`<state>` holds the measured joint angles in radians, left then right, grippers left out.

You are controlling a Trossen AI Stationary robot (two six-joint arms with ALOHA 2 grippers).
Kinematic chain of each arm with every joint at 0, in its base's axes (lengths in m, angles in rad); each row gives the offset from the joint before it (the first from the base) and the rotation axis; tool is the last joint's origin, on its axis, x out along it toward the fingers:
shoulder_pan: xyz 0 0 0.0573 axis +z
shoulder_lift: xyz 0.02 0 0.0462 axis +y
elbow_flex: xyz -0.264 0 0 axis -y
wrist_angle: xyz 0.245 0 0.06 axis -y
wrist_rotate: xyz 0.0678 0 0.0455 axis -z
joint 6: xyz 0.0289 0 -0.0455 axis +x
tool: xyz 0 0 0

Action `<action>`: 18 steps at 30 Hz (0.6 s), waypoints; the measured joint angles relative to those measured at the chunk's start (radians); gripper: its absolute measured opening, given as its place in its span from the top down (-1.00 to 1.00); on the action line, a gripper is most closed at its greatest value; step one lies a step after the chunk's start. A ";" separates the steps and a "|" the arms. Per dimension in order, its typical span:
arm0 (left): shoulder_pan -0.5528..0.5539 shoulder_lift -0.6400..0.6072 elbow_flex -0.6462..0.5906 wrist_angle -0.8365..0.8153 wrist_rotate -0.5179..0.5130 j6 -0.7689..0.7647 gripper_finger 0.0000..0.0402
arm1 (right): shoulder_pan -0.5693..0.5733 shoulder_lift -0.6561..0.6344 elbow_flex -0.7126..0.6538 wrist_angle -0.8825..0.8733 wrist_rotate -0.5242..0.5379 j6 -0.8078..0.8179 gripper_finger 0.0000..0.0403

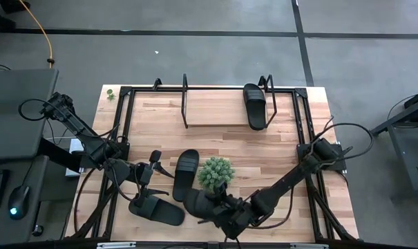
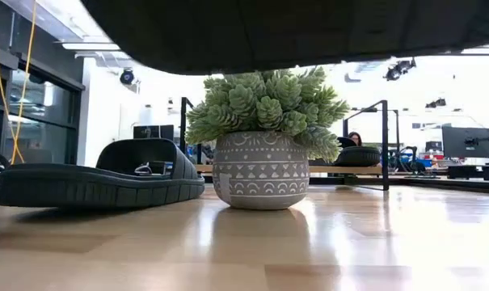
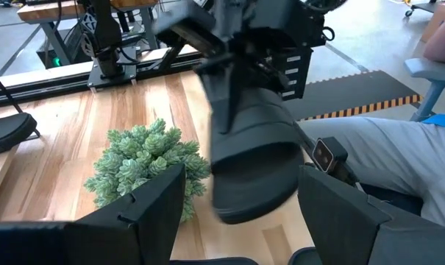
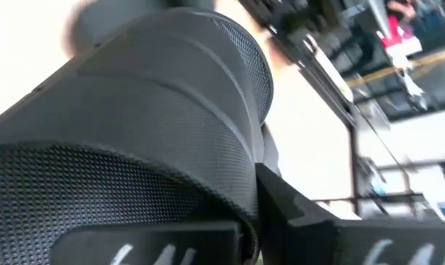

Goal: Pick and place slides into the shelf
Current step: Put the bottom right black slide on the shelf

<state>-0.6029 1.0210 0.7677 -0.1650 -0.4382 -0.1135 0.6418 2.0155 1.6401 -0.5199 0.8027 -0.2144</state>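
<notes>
Four black slides show. One lies on the shelf [image 1: 215,114] at its right end [image 1: 254,105]. Two rest sole-down on the table: one left of the potted plant [image 1: 184,173], one near the table's near edge [image 1: 157,209], also in the low view [image 2: 99,182]. My right gripper [image 1: 214,205] is shut on the fourth slide [image 1: 197,202] just near of the plant, above the low camera [image 2: 292,32]. My left gripper [image 1: 149,168] hovers open between the two lying slides, its fingers [image 3: 159,206] empty. My right gripper holds the slide by its ribbed strap [image 4: 171,125], one finger [image 4: 296,213] lying against the strap's edge; the other finger is hidden by the strap. It comes at the slide from above and the table's right. The slide [image 3: 255,165] is lifted clear and tilted, its free end lower.
A round green plant in a grey patterned pot [image 1: 215,173] stands mid-table, right beside the held slide and the lying one. The shelf's black hoop frames [image 1: 185,100] rise at the table's far side. Bare board lies left of the shelved slide. A person sits beyond the table [image 3: 399,154].
</notes>
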 joint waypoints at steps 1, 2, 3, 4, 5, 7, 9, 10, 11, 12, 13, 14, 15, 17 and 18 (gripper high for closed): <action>0.000 0.000 0.000 0.000 0.000 0.000 -0.22 | -0.005 0.000 0.018 -0.034 0.013 0.010 1.00; 0.000 0.000 0.000 0.000 0.000 0.000 -0.22 | -0.010 0.000 0.035 -0.060 0.020 0.021 1.00; 0.000 0.000 0.000 0.000 0.000 0.000 -0.22 | -0.016 0.000 0.052 -0.089 0.027 0.033 1.00; 0.000 0.000 0.000 0.000 0.000 0.000 -0.22 | -0.021 0.000 0.068 -0.123 0.035 0.044 1.00; 0.000 0.000 0.000 0.000 0.000 0.000 -0.22 | -0.028 0.000 0.082 -0.154 0.039 0.058 1.00; 0.000 0.000 0.000 0.000 0.000 0.000 -0.22 | -0.040 -0.001 0.105 -0.202 0.050 0.078 1.00; 0.000 0.000 0.000 0.000 0.000 0.000 -0.22 | -0.051 -0.001 0.123 -0.251 0.072 0.087 1.00; 0.000 0.000 0.000 0.000 0.000 0.000 -0.22 | -0.055 -0.001 0.131 -0.272 0.086 0.093 1.00; 0.000 0.000 0.000 0.000 0.000 0.000 -0.22 | -0.062 -0.001 0.136 -0.290 0.104 0.102 1.00; 0.000 0.000 0.000 0.000 0.000 0.000 -0.22 | -0.068 -0.001 0.140 -0.306 0.122 0.106 1.00; 0.000 0.000 0.000 0.000 0.000 0.000 -0.22 | -0.074 -0.002 0.144 -0.320 0.138 0.109 1.00; 0.000 0.000 0.000 0.000 0.000 0.000 -0.22 | -0.080 -0.003 0.145 -0.333 0.151 0.110 1.00; 0.000 0.000 0.000 0.000 0.000 0.000 -0.22 | -0.088 -0.007 0.145 -0.343 0.157 0.110 1.00; 0.000 0.000 0.000 0.000 0.000 0.000 -0.22 | -0.103 -0.014 0.145 -0.354 0.158 0.110 1.00; 0.000 0.000 0.000 -0.001 0.000 0.000 -0.22 | -0.113 -0.018 0.146 -0.361 0.158 0.110 1.00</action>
<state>-0.6025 1.0210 0.7677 -0.1658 -0.4385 -0.1131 0.5289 1.9977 1.7859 -0.8813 0.9607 -0.1043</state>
